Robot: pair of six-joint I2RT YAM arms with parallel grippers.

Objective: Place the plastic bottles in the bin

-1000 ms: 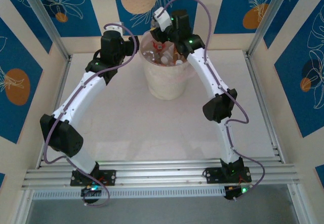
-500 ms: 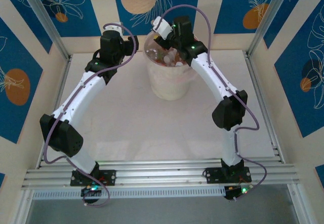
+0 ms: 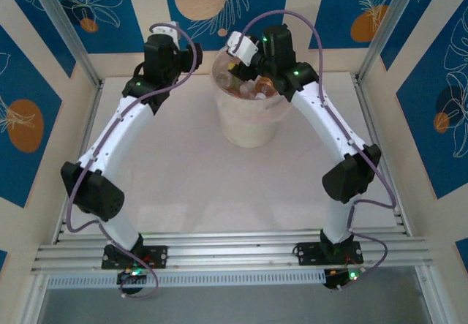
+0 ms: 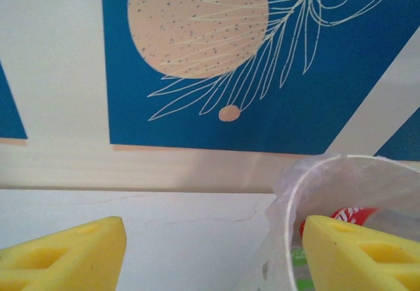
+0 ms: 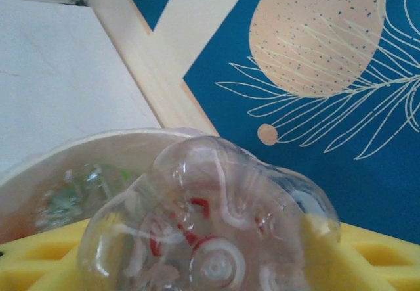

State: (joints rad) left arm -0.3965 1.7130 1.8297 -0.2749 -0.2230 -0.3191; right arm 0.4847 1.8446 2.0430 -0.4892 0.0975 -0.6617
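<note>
Bin contents: from overhead, the plastic bottles (image 3: 252, 86) in the bin (image 3: 248, 130) are too small to count; the right arm (image 3: 316, 106) covers part of the opening.
Left gripper (image 4: 213, 258): its yellow fingers (image 4: 65, 255) run off the lower edge; one hides most of a red-labelled bottle (image 4: 349, 213).
Right gripper (image 5: 203, 258): a clear bottle (image 5: 203, 219), blurred and cut by the lower edge, hides much of the jaws; whether they grip it cannot be told.

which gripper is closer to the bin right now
Right. The right gripper is over the bin with a clear bottle between its fingers; the left gripper hangs just outside its rim, on the left.
</note>
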